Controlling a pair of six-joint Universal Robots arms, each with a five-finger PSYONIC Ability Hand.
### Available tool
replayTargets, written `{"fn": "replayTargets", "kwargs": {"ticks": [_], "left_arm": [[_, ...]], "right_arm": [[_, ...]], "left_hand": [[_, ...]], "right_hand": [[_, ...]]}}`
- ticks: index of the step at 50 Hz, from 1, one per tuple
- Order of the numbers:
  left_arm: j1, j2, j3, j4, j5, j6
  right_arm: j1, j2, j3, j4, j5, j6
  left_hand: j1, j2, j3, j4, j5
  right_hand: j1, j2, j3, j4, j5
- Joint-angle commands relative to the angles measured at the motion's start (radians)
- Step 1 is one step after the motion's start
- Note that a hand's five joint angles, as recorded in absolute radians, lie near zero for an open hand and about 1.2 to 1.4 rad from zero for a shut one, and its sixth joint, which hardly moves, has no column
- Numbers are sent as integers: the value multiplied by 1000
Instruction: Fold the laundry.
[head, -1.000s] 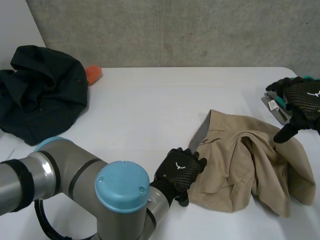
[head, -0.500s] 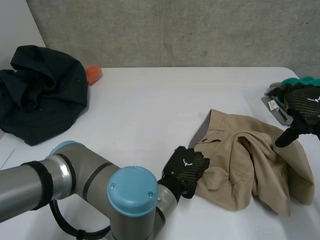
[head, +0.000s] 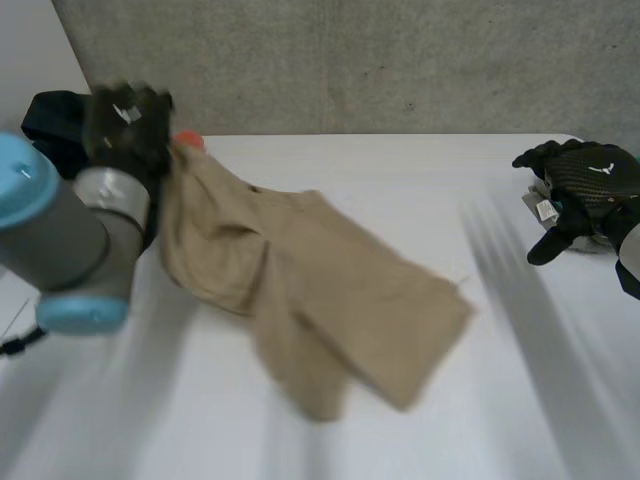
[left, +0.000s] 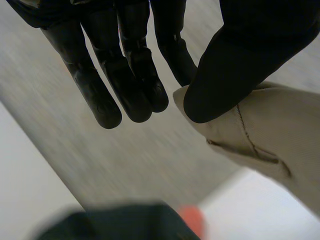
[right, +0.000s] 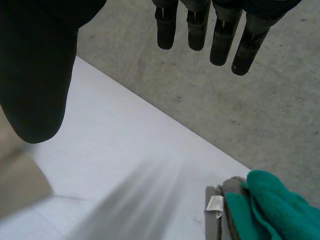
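A tan garment (head: 320, 290) hangs stretched from the far left of the white table (head: 400, 170) down toward its middle, mostly lifted. My left hand (head: 125, 115) is raised at the far left and holds one edge of it. In the left wrist view the thumb (left: 225, 75) pinches the tan cloth (left: 260, 135) against the fingers (left: 130, 80). My right hand (head: 590, 185) hovers at the table's right edge, away from the garment, fingers straight and empty. In its own view the fingers (right: 200, 25) and thumb (right: 35, 75) are spread, with a bit of tan cloth (right: 20, 187) below the thumb.
A dark garment (head: 50, 108) lies crumpled at the back left behind my left arm, with an orange item (head: 190, 140) beside it. Under my right hand sits a grey cloth with a tag (right: 220, 210) and a green cloth (right: 272, 200).
My left hand closed on the tan garment's near edge and swung it up and far to the left, dragging the cloth across the table. My right hand shifted slightly to the left.
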Motion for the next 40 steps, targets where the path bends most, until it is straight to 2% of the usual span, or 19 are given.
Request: {"fn": "replayTargets", "kwargs": {"ticks": [1,4,5,7,12,17,19,20,22,26,30,34,35,40], "left_arm": [[-12,-23,242,106,65,-20],[-76,-82,306,118,85,-57],[-137,-125,322,121,120,-77],[-170,-147,322,121,146,-87],[-316,-259,294,121,296,-110],[-379,-359,276,121,365,-143],[-393,-383,271,118,373,-156],[-405,-398,264,110,379,-169],[-414,-402,255,107,382,-173],[-416,-383,216,107,375,-180],[-387,-269,155,86,356,-172],[-307,-109,51,21,280,-170],[-287,-49,14,-12,237,-169],[-244,97,-106,-132,119,-163]], "right_arm": [[36,47,-12,0,6,8],[62,53,-13,-2,11,7],[72,55,-13,-2,17,5],[79,59,-13,-5,24,5],[73,75,-4,-8,46,2],[69,85,7,-11,47,2],[69,88,7,-11,47,2],[69,96,7,-11,47,1],[69,104,7,-11,47,-3],[69,113,2,-10,43,-7],[76,122,-12,-11,31,-12],[85,133,-27,-13,6,-32],[89,137,-29,-13,-5,-44],[152,196,-39,-8,-84,-160]], "left_hand": [[261,201,206,198,251],[261,201,206,198,251],[261,201,206,198,251],[261,201,206,198,251],[261,201,206,198,251],[261,201,206,198,251],[-121,-181,-176,-184,-131],[-608,-669,-663,-671,-618],[-894,-955,-949,-957,-904],[-922,-982,-976,-984,-932],[-910,-970,-965,-973,-920],[-895,-956,-950,-958,-905],[-895,-956,-950,-958,-905],[-857,-918,-912,-920,-867]], "right_hand": [[-23,-51,-40,-59,-63],[-23,-51,-40,-59,-63],[-23,-51,-40,-59,-63],[-23,-51,-40,-59,-63],[-23,-51,-40,-59,-63],[-23,-51,-40,-59,-63],[-23,-51,-40,-59,-63],[-23,-51,-40,-59,-63],[-23,-51,-40,-59,-63],[-23,-51,-40,-59,-63],[-23,-51,-40,-59,-63],[-23,-51,-40,-59,-63],[-23,-51,-40,-59,-63],[-22,-50,-39,-58,-62]]}}
